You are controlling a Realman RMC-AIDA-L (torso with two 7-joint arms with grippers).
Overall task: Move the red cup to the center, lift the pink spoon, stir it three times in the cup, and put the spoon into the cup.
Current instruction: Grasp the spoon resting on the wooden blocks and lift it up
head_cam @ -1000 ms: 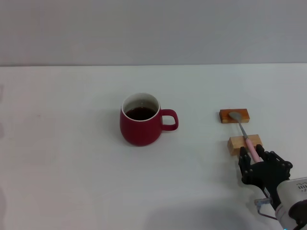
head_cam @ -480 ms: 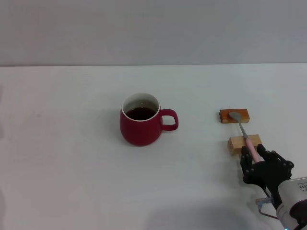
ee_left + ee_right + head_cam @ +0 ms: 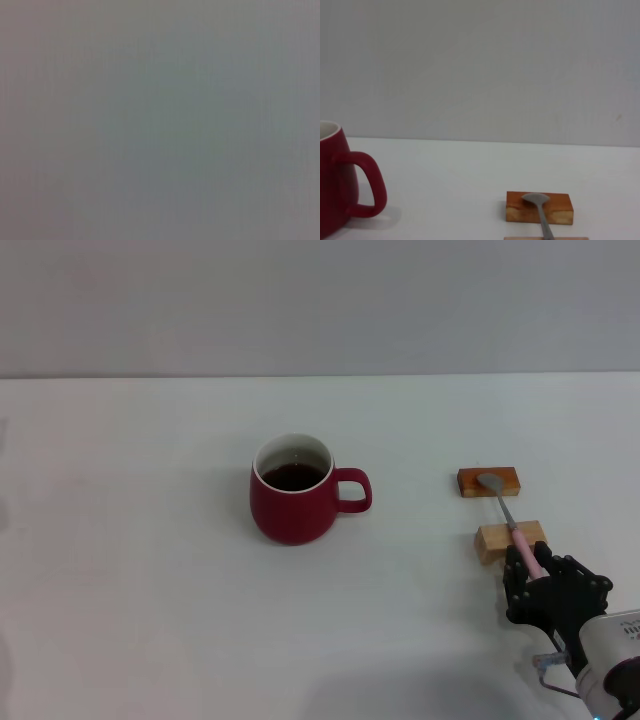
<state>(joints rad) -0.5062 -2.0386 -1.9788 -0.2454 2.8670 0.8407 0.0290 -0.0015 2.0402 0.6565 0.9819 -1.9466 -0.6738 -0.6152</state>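
Two wooden blocks carry the slim pink-handled spoon w/ grey metal bowl (image 3: 508, 516): the bowl is rested on the darker orange-brown block (image 3: 489, 481), the neck/handle on the paler wood block (image 3: 510, 540) nearer the robot. Both are seen on the white table (image 3: 150, 590), right side, well apart from the rounded dark-red ceramic mug w/ white inside & loop handle (image 3: 293, 489). The mug is stood upright roughly mid-table, handle pointed toward the spoon, dark liquid seen inside; so the centring step is judged done, and spoon pickup is judged the step in hand.

The black multi-fingered right end effector (image 3: 548, 592) is placed at the handle's near end, fingers curled round the pink tip. A clenched hold on the spoon is suggested, but whether it is truly pinched or only surrounded can't be told for sure. The spoon is not yet lifted off the blocks. The left end effector is not seen in any view; the left wrist view is blank grey.

In the right wrist view the spoon bowl (image 3: 535, 198) on the orange block (image 3: 539, 207) and the mug's side w/ handle (image 3: 340, 190) are shown.

Risks, as judged:
- grip only at the handle's very end → spoon may pivot or slip out when raised
- a lift not kept straight → pale block dragged or tipped
- bowl swung low on approach → mug rim or handle struck, liquid spilled
- stirring too wide → mug nudged off centre
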